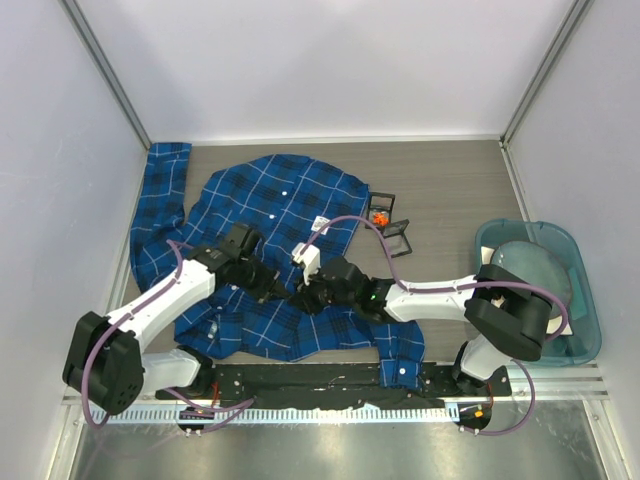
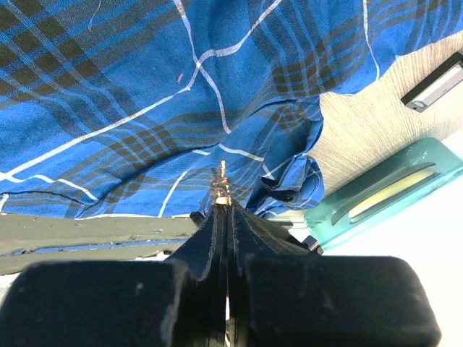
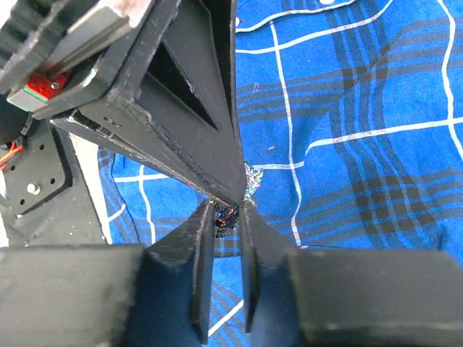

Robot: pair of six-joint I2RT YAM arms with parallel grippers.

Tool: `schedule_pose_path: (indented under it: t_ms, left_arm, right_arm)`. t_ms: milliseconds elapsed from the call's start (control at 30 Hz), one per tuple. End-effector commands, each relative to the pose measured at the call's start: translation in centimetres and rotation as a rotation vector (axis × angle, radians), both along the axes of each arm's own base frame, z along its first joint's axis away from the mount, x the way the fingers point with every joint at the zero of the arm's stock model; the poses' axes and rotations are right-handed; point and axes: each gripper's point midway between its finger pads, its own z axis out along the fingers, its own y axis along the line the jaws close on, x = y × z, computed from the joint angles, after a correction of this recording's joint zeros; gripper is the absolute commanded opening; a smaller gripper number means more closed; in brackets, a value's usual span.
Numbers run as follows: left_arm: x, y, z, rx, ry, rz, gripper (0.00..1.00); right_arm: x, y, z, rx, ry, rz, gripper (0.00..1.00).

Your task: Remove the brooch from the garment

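1. Blue and navy plaid lies under both of your arms. The garment (image 1: 270, 200) is spread and rumpled on the desk (image 1: 450, 180), and the arms meet over its lower middle.
2. The brooch (image 3: 230, 221) is held above the cloth at that meeting point. In the right wrist view it shows as a small, dark, glittery lump at the fingertips. From overhead it is too small to make out.
3. Your left end effector (image 2: 224, 206) is clamped fully closed, its tips gripping the brooch well above the fabric. A small coppery piece shows at those tips in the left wrist view.
4. Your right end effector (image 3: 226, 213) has its jaws a narrow gap apart, straddling the brooch, with the left tips holding it. Whether the pads have bitten on the brooch cannot be told.
5. As I judge it, the step in hand is passing the brooch from the left to the right above the cloth. The brooch is already off the garment.
6. The next move calls for a firm pinch on the brooch. Then draw it slowly away from the left's hold.
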Motion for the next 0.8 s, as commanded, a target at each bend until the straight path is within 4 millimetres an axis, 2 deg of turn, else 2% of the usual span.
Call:
schedule_pose_path:
  t_ms: [0, 67, 200, 300, 333, 400, 500, 533, 600, 633, 667, 700, 733, 767]
  left_arm:
    - [0.1, 0.0, 0.9, -0.025, -0.019, 0.016, 0.00]
    - [0.3, 0.1, 0.7, -0.014, -0.041, 0.003, 0.00]
    - [1.6, -0.1, 1.7, -0.008, -0.156, -0.077, 0.02]
    - [2.7, 0.9, 3.0, 0.070, -0.263, -0.133, 0.32]
    - [3.0, 1.2, 3.6, 0.087, -0.297, -0.150, 0.49]
    - [3.8, 1.9, 5.4, 0.119, -0.396, -0.179, 0.66]
    - [4.3, 2.4, 7.1, 0.138, -0.501, -0.191, 0.80]
    - [4.4, 2.9, 8.1, 0.146, -0.558, -0.185, 0.81]
    - [4.7, 3.0, 8.9, 0.135, -0.628, -0.177, 0.83]
    - [4.1, 3.0, 9.0, 0.113, -0.661, -0.185, 0.82]
    - [4.0, 2.8, 9.1, 0.091, -0.684, -0.192, 0.82]
    - [4.3, 2.3, 10.0, 0.053, -0.745, -0.192, 0.81]
    - [3.8, 2.1, 9.4, 0.030, -0.754, -0.203, 0.80]
    - [3.7, 1.3, 10.4, -0.027, -0.799, -0.221, 0.79]
  right_arm:
    - [1.5, 1.3, 2.7, 0.070, -0.056, -0.048, 0.09]
    - [1.4, 1.3, 2.4, 0.064, -0.049, -0.048, 0.01]
    - [0.7, 1.1, 2.0, 0.084, -0.015, -0.038, 0.01]
    - [0.2, 0.7, 1.6, 0.102, 0.022, -0.032, 0.01]
    - [0.0, 0.4, 1.3, 0.109, 0.044, -0.027, 0.01]
    - [-0.2, 0.1, 1.4, 0.122, 0.063, -0.019, 0.01]
    - [-0.7, -0.5, 2.1, 0.170, 0.121, 0.012, 0.01]
    - [-0.5, -0.9, 2.4, 0.199, 0.139, 0.023, 0.01]
    - [-0.6, -1.3, 3.3, 0.253, 0.194, 0.027, 0.01]
    - [0.1, -1.9, 4.3, 0.296, 0.196, 0.015, 0.01]
    - [-0.2, -2.1, 4.9, 0.319, 0.214, 0.040, 0.01]
    - [-0.1, -2.3, 5.5, 0.343, 0.240, 0.036, 0.01]
    - [-0.1, -2.5, 6.4, 0.364, 0.245, 0.046, 0.01]
    - [0.2, -2.8, 7.0, 0.380, 0.256, 0.052, 0.01]
